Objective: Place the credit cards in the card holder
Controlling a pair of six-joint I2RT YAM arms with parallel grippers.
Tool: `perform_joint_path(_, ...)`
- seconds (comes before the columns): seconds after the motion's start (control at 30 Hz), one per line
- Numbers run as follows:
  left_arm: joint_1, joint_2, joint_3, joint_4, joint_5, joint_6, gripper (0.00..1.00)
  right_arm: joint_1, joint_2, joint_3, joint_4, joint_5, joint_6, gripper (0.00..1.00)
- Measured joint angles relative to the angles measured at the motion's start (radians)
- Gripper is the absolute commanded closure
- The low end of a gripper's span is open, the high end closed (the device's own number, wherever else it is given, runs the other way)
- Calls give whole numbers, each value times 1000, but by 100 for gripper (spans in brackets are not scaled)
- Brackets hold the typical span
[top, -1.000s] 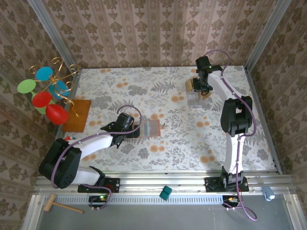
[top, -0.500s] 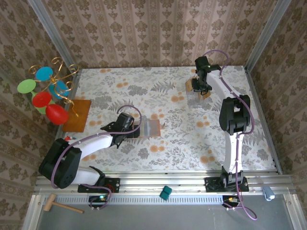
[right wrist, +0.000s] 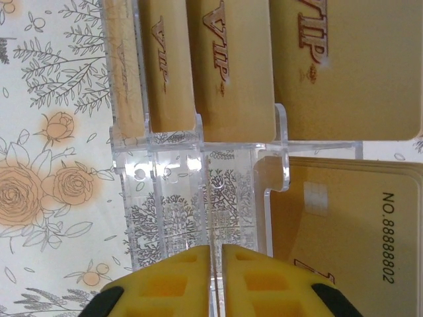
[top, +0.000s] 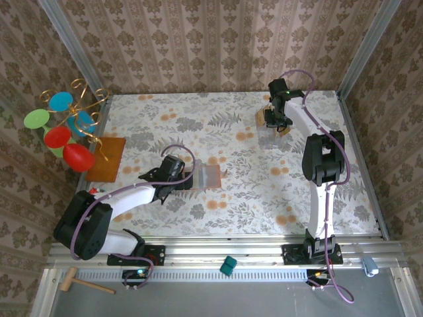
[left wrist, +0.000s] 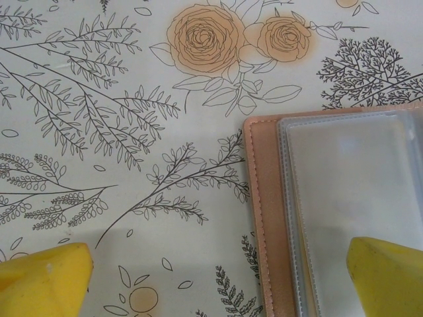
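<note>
Several tan credit cards marked VIP stand in the slots of a clear acrylic stand at the table's far right. Another card leans at its near right. My right gripper reaches into the stand, its yellow pads closing on a thin edge-on sliver that looks like a card's edge. The card holder lies open mid-table, with salmon-brown leather and clear pockets. My left gripper hangs wide open over its left edge, one fingertip above the cloth and the other above the pockets.
An orange-brown mat lies at the left edge under a wire stand with coloured discs. A teal block and a wooden mallet rest on the front rail. Patterned walls close in the back and both sides.
The right gripper's fingers have closed in at the card stand and the wrist has shifted slightly. The left arm and the card holder have not moved.
</note>
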State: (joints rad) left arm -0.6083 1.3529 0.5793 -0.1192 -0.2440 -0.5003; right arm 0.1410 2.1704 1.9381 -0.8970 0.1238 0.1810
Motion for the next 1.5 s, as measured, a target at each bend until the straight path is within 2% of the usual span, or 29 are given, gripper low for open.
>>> perform_joint_path(0.2, 0, 0, 0, 0, 0, 0, 0, 0, -4, 0, 0, 2, -26, 100)
perform_joint_path(0.5, 0, 0, 0, 1, 1, 0, 0, 0, -23, 0, -2, 2, -44, 100)
perform_joint_path(0.87, -2, 0, 2, -3, 4, 0, 0, 35, -170, 13, 3, -6, -31, 100)
perform_joint_path(1.0, 0, 0, 24, -25, -8, 0, 0, 105, -276, -102, 72, -62, 31, 100)
perform_joint_path(1.17, 40, 0, 56, -41, -7, 0, 0, 246, -383, -318, 200, -149, 150, 100)
perform_joint_path(1.37, 96, -39, 60, -75, -4, 1, 0, 431, -406, -526, 364, -176, 324, 100)
perform_joint_path(1.5, 118, -60, 66, -80, 5, 8, 0, 546, -404, -570, 435, -147, 419, 100)
